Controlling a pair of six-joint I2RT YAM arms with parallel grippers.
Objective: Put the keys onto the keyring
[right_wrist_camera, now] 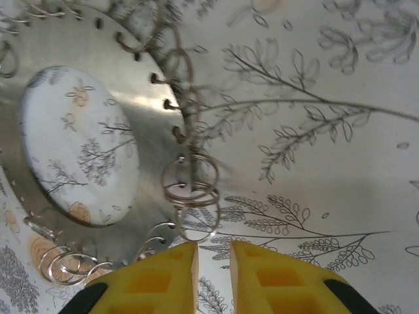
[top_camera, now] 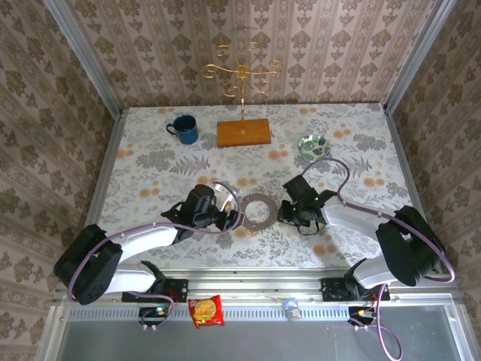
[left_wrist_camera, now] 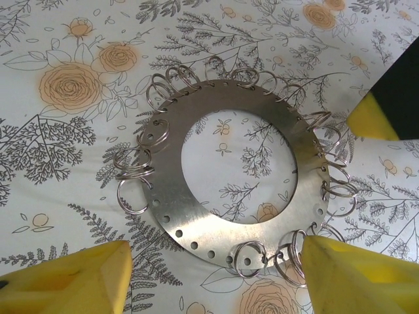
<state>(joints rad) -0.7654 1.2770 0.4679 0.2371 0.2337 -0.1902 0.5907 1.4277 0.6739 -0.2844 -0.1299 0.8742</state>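
Down at the near rail we've got a red-and-yellow snack packet (top_camera: 207, 310), closest to us. Sweeping from the left now: a blue mug (top_camera: 184, 129) stands far back on the flowered bench (top_camera: 150, 162). Nearer, the left end effector (left_wrist_camera: 216, 252) is open, its yellow fingers (left_wrist_camera: 72, 278) spread wide, one on each side of the keyring's near edge. The right-hand finger sits right against the little wire rings (left_wrist_camera: 134, 163) there; we can't tell if it touches them. Behind, at the far edge, a gold branching stand rises from a wooden base (top_camera: 243, 132). The keyring (left_wrist_camera: 171, 203) lies flat on the bench, front and centre, between the two end effectors. It's a grey metal disc with a wide hole, and wire rings hang around most of its rim. On its right, the right end effector (right_wrist_camera: 213, 252) is nearly closed. We see just a thin slit between its fingers (right_wrist_camera: 258, 275), with nothing in it and a few wire rings just beyond the tips. Far right at the back sits a green patterned bowl (top_camera: 313, 144).
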